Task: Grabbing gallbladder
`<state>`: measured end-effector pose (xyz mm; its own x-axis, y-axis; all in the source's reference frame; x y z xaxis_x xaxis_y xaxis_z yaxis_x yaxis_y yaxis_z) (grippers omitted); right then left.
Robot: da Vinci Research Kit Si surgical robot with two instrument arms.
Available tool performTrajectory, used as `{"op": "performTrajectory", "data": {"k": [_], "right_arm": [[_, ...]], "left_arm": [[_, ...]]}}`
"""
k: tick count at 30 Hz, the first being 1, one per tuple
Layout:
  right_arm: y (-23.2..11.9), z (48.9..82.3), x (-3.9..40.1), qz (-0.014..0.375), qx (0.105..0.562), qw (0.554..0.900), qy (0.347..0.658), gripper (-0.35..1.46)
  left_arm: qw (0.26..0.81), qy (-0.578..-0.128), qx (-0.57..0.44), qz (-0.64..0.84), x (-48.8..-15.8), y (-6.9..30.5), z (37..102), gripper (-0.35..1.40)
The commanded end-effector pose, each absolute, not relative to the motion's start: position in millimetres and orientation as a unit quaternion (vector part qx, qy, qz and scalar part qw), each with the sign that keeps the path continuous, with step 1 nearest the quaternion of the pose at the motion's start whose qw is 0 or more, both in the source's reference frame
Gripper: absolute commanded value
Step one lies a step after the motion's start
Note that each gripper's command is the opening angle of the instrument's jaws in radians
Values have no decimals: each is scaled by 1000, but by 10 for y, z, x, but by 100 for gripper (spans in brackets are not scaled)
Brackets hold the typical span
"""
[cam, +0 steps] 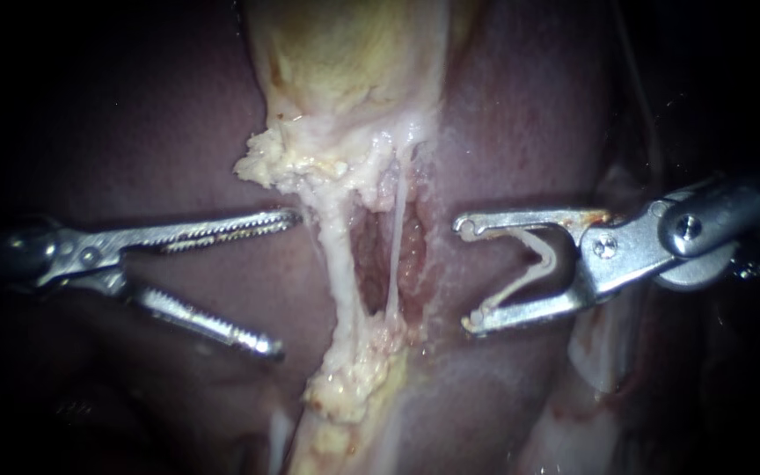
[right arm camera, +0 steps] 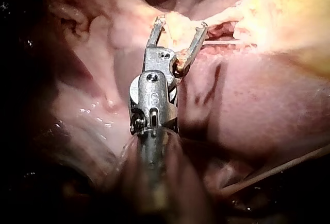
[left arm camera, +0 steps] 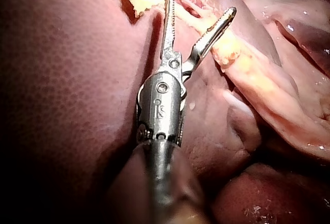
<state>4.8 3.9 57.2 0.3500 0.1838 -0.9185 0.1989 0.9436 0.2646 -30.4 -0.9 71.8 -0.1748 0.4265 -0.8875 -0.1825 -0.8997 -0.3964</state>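
The pale yellow gallbladder hangs at the top centre of the endoscope view, over dark red liver. Two strands run down from it: a thick pale tube and a thin one. My left instrument lies just left of the thick tube with its toothed jaws wide open and nothing gripped; the upper jaw tip nearly reaches the tube. My right instrument stands right of the thin tube, its hooked jaws apart around a white V-shaped clip seated between them. The wrist views show the left instrument and the right instrument at the same tissue.
Yellow fatty clumps sit below the tubes and at the gallbladder's neck. A raw reddish pocket opens between the two tubes. Pale glistening tissue folds lie under the right instrument's shaft.
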Motion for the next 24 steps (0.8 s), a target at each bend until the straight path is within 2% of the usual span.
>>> {"op": "performTrajectory", "data": {"k": [1, 4, 11, 24], "right_arm": [[39, 571, 48, -5, 168, 804, 570, 50], [39, 571, 48, -5, 168, 804, 570, 50], [39, 571, 48, -5, 168, 804, 570, 50], [38, 571, 48, -3, 170, 804, 570, 50]], "left_arm": [[205, -97, -608, 761, -301, -8, 716, 79], [243, -92, -595, 761, -293, 0, 707, 78], [282, -66, -574, 766, -280, 31, 686, 74], [331, -48, -554, 762, -298, 50, 722, 76]]}}
